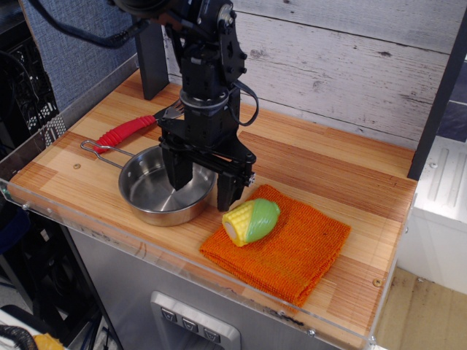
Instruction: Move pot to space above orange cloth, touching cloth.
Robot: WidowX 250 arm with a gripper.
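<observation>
The pot, a small shiny steel pan with a thin wire loop handle pointing left, sits on the wooden counter at the front left. The orange cloth lies flat to its right near the front edge. A yellow-green toy corn rests on the cloth's left corner. My gripper is open and straddles the pot's right rim, one finger inside the pot and the other outside, between the pot and the corn. The pot's right rim is partly hidden by the fingers.
A fork with a red handle lies behind the pot. A dark post stands at the back left. A grey plank wall runs along the back. The counter's front edge has a clear lip.
</observation>
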